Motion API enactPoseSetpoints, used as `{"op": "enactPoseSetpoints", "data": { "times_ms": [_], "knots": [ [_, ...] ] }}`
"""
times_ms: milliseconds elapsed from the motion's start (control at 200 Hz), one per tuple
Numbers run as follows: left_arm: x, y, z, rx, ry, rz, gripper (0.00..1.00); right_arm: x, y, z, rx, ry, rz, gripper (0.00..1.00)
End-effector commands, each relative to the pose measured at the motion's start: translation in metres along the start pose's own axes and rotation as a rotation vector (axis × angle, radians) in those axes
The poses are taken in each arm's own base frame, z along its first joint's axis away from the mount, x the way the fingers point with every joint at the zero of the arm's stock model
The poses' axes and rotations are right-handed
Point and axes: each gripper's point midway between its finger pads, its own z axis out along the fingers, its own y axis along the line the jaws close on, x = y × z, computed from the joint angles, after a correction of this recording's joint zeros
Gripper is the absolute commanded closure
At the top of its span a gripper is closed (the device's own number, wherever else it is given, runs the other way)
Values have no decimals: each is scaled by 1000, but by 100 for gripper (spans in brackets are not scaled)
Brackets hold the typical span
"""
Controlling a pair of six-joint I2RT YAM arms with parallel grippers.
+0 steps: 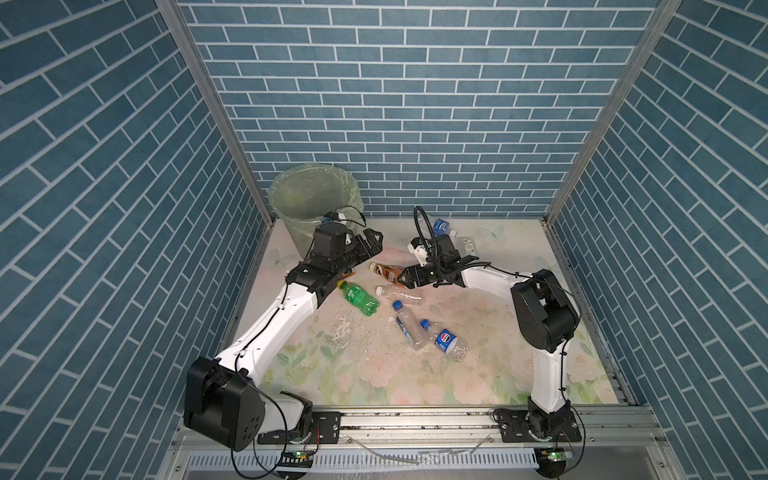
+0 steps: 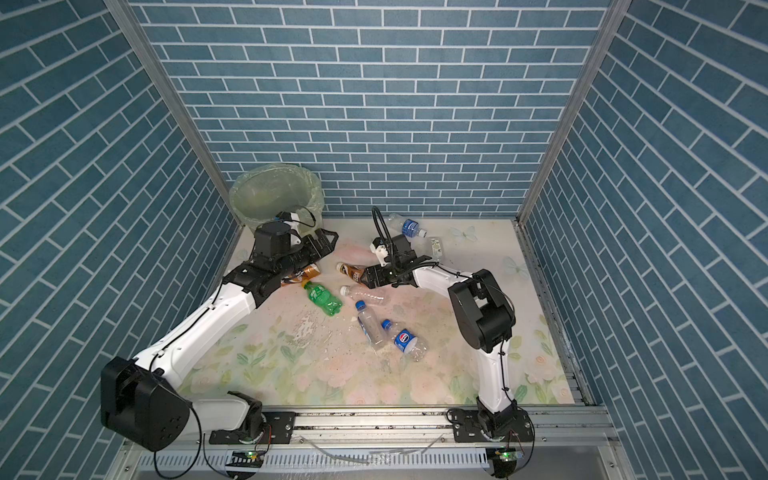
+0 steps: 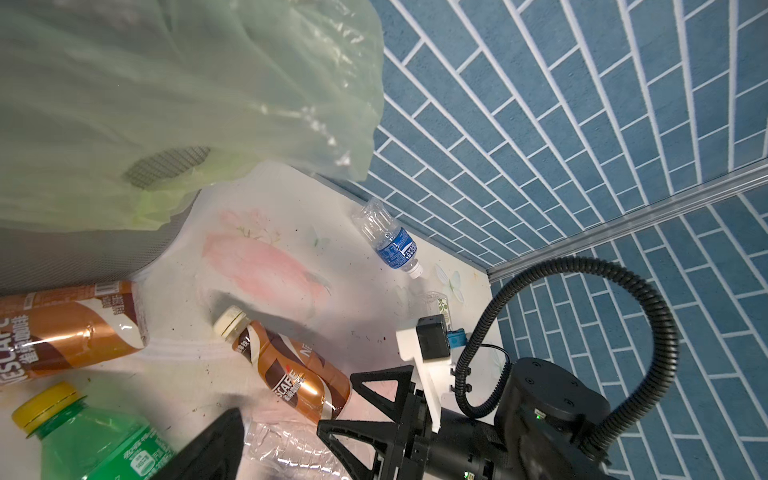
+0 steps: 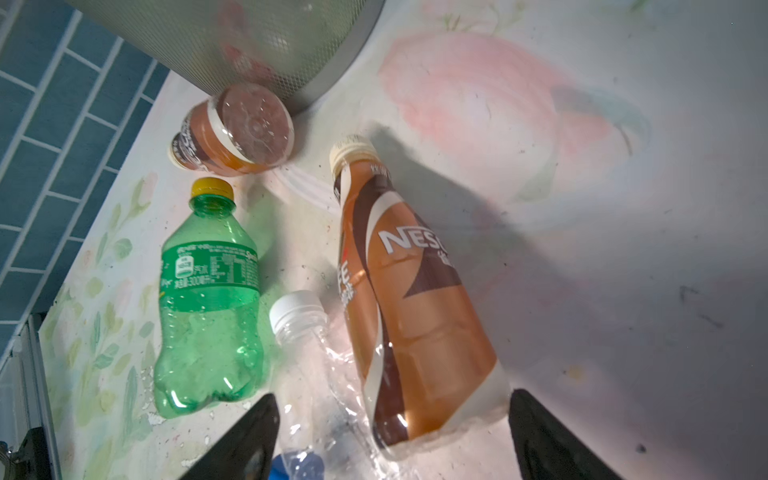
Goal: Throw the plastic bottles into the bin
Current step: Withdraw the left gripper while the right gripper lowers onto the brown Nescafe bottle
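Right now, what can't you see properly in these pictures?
- Inside the bin: in both top views the cloudy bag blurs whatever lies in it.
- Brown bottle beneath the left arm: in both top views the arm covers most of it.
- Right claw: the right wrist view's bottom edge cuts it off, so contact with the nearer brown bottle is unclear.
- Small clear bottle by the back wall: label too tiny to read.
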Motion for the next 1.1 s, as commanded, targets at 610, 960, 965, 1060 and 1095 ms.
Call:
{"op": "enactPoseSetpoints", "data": {
  "times_ms": [610,960,965,1060,1095],
  "knots": [
    [13,8,9,-14,28,-24,1,-5,-7,31,16,49,-62,22],
    [15,9,11,-20,36,-25,1,2,-9,44,14,79,-59,37],
    [14,10,11,-21,35,-26,1,2,-10,43,15,78,-58,37],
    [15,11,12,-24,35,-24,1,-1,-8,41,14,69,-63,42],
    [16,11,12,-26,37,-24,1,-2,-7,40,12,67,-62,44]
  ]
}}
